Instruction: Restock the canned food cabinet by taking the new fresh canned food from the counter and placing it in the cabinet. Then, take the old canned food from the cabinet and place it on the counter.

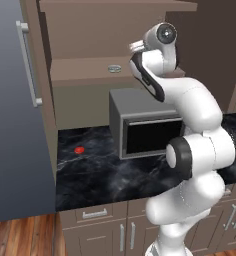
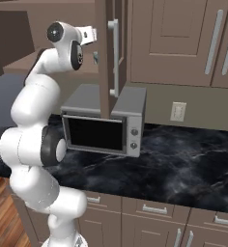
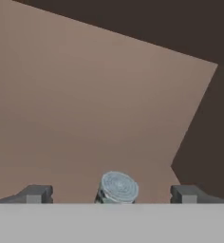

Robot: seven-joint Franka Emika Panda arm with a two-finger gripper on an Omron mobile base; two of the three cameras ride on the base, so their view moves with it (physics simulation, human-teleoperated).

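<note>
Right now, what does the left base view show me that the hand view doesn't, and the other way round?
Left base view: the microwave and the black counter with a small red thing on it. Hand view: the fingertips of the open gripper, with a gap on each side of the tin. Both: the flat tin on a cabinet shelf and the cabinet's brown wood.

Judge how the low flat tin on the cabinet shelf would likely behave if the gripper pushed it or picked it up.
The flat tin sits much wider than tall on the cabinet shelf, so it would probably slide rather than tip. It looks rigid metal, so likely stiff. Its smooth silver wall may be slippery, and its low sides offer the gripper little to hold.
</note>
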